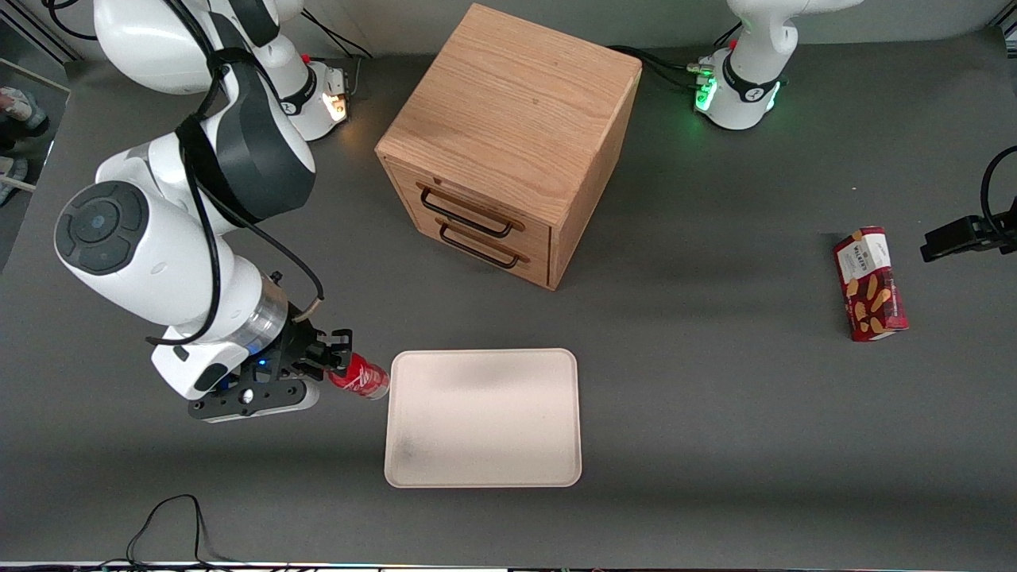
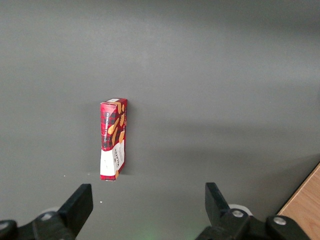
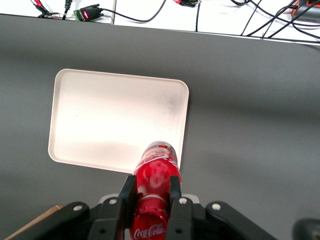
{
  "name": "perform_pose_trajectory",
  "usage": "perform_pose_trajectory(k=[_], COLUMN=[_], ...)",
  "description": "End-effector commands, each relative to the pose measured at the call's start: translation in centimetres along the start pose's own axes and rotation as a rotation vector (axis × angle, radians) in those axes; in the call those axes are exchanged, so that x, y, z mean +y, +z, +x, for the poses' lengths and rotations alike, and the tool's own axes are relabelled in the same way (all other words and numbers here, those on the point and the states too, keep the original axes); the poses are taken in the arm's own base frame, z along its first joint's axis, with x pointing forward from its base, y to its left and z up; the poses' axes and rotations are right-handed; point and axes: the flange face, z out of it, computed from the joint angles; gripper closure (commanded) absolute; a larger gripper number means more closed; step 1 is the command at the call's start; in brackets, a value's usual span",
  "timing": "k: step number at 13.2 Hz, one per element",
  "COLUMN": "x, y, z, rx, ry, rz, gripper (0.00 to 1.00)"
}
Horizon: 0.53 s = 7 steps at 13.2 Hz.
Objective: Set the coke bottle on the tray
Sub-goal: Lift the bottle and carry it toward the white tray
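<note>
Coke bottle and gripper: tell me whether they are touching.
Touching. The right wrist view shows the gripper with its jaws pressed against both sides of the coke bottle, no gap showing, beside the tray.

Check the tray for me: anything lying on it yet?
Nothing lies on the tray, only a faint grey smudge. The coke bottle is in the tool, shut on it at the tray's edge nearest the working arm.

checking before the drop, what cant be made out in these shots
- Coke bottle cap end: covered by the end effector shut on it, in the front view.
- Tray edge nearest the bottle: partly covered by the bottle, right wrist view.
- Biscuit box print: too small, front view.
</note>
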Motion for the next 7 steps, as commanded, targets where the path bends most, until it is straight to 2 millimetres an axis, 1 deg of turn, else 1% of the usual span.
perform_pose_trajectory(k=[1, 4, 5, 7], x=[-0.1, 0.1, 0.2, 0.0], y=[0.3, 3.7, 5.4, 8.3], z=[0.9, 1.7, 2.0, 2.4], rx=[0.035, 0.035, 0.027, 0.029], ry=[-0.016, -0.020, -0.020, -0.032], rz=[0.025, -0.013, -0.020, -0.023], gripper=[1.00, 1.00, 1.00, 1.00])
